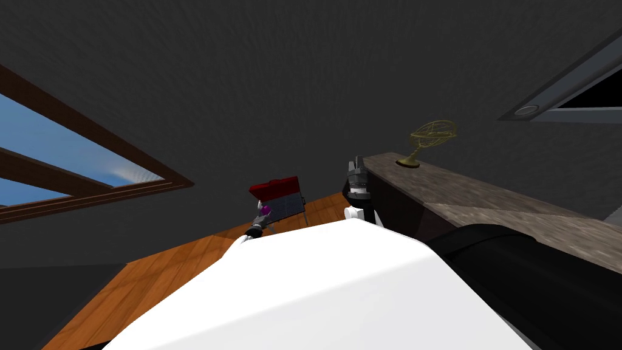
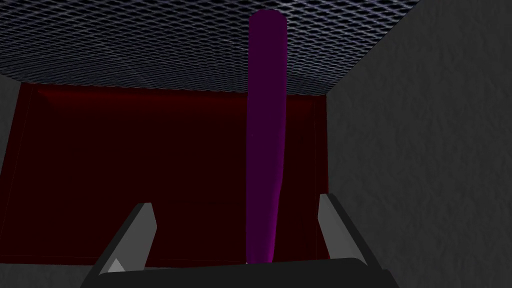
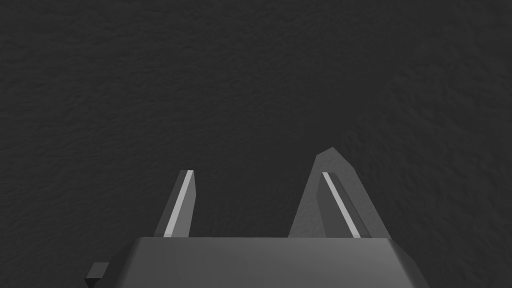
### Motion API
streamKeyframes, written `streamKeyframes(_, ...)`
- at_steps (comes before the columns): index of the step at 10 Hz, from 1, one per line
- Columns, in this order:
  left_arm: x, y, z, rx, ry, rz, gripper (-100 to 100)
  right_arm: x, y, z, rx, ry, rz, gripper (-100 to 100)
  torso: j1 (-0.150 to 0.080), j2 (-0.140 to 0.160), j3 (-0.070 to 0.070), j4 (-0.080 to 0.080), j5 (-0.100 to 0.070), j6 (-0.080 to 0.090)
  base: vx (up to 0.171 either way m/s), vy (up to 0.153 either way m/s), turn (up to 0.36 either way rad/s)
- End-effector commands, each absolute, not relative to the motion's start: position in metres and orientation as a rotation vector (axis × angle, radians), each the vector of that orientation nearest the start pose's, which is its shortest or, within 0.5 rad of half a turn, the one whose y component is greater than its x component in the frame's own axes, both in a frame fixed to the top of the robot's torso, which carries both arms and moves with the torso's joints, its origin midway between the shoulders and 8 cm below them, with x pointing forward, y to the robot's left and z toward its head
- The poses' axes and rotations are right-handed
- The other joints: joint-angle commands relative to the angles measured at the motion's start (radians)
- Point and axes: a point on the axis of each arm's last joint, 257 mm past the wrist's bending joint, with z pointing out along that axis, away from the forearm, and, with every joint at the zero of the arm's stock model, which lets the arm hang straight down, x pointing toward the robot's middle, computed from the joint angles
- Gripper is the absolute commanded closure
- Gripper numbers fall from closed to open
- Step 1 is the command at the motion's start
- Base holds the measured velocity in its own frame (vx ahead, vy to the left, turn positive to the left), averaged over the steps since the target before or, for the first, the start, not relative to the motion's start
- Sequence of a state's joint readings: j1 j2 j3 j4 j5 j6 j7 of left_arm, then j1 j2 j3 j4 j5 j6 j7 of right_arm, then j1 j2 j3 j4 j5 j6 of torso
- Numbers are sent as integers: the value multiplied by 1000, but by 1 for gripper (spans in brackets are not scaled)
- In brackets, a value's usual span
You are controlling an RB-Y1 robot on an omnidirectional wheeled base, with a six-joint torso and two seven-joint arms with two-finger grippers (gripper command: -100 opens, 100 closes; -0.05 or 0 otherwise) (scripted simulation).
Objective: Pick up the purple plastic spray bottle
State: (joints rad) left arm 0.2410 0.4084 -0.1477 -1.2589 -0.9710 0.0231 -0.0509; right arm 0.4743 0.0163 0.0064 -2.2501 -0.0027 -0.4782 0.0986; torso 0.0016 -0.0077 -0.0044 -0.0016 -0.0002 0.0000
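Note:
The purple spray bottle (image 2: 266, 130) is a long, slim body that rises from the gripper's body between the two fingers of my left gripper (image 2: 234, 201). The fingers stand wide apart and open; neither presses it, and it lies nearer one of them. Behind it are a dark red box (image 2: 150, 165) and a grey mesh surface (image 2: 150, 40). In the head view the left gripper (image 1: 262, 214) sits at a small mesh table (image 1: 290, 205) carrying the red box (image 1: 276, 187), with the purple bottle (image 1: 265, 210) at its tip. My right gripper (image 1: 356, 163) is raised and open (image 3: 257, 172).
A stone-topped counter (image 1: 486, 200) runs along the right with a gold globe ornament (image 1: 432, 141) on it. A dark rounded mass (image 1: 522, 267) lies below it. A window (image 1: 61, 164) is at the left, above the wooden floor (image 1: 182, 267).

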Motion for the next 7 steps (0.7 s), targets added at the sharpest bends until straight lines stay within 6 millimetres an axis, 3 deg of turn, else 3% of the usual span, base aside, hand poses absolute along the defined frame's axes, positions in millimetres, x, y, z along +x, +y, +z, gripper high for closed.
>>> streamKeyframes(1, 378, 390, -480, -183, 2150, 62, -100, 355, -278, 15, 657, 641, 1222, 0, 0, 0, 0, 0, 0, 0, 95, 16, -18)
streamKeyframes(3, 377, 390, -478, -180, 2150, 65, -100, 355, -278, 16, 657, 641, 1222, 0, -1, 2, 1, 0, 0, 0, 46, 7, -5)
streamKeyframes(4, 378, 391, -478, -180, 2151, 68, 0, 355, -278, 16, 657, 641, 1222, 0, -1, 5, 2, 1, 0, 0, 6, 1, 0)
streamKeyframes(5, 393, 383, -479, -141, 2152, 35, -100, 355, -278, 16, 657, 641, 1222, 0, -1, 6, 3, 1, 0, 0, -5, -27, 58)
streamKeyframes(7, 383, 390, -490, -161, 2178, 45, -100, 355, -278, 16, 657, 641, 1222, 0, -3, 7, 4, 1, -1, 0, -6, -27, 12)
